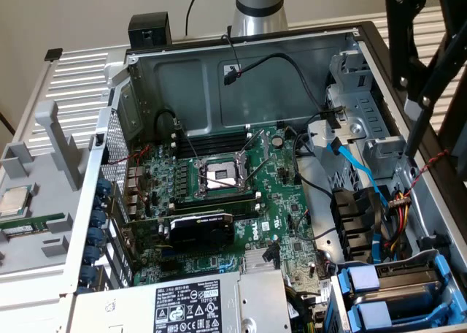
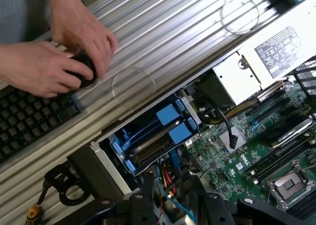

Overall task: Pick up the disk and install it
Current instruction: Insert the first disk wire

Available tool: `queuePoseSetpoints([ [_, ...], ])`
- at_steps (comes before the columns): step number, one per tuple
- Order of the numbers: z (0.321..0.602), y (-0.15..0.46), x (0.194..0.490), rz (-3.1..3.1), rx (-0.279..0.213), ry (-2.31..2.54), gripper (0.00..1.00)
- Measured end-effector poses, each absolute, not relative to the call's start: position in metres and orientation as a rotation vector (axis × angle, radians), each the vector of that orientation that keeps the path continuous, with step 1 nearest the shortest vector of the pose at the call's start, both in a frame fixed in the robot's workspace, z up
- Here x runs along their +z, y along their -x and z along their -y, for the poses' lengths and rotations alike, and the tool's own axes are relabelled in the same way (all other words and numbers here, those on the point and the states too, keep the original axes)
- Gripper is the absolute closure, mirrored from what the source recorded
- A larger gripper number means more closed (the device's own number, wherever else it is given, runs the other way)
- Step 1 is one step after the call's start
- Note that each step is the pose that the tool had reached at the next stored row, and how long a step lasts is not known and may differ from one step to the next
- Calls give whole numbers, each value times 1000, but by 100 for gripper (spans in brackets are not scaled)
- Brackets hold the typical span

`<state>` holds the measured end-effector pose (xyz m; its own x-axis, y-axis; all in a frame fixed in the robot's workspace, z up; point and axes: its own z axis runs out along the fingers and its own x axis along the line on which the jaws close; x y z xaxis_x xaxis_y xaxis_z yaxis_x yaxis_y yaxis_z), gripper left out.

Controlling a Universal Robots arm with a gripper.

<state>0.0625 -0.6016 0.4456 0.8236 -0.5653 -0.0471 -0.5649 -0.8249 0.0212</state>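
Blue frame around it, the disk (image 1: 383,280) sits in the bay (image 1: 440,266) at the case (image 1: 241,63) corner; black pincer (image 1: 413,99) hangs over the case's edge, apart from the disk; I cannot tell how wide it is or what it holds.

Wall (image 1: 80,15): plain beige, matt, I log it behind the bench | Bench (image 2: 187,27): ribbed aluminium slats, silver-grey, grooves running lengthwise | Light: soft and even, I note pale sheen along the slats, shadows faint

Drive cage (image 1: 449,282) beside motherboard (image 1: 286,165)
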Motion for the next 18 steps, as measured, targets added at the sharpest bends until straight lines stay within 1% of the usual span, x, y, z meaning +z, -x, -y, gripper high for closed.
queuePoseSetpoints([
  [1, 602, -62, 446, 928, -80, -2994, 56],
  [2, 602, -62, 446, 928, -80, -2994, 50],
  [18, 599, -62, 446, 932, -80, -2993, 50],
])
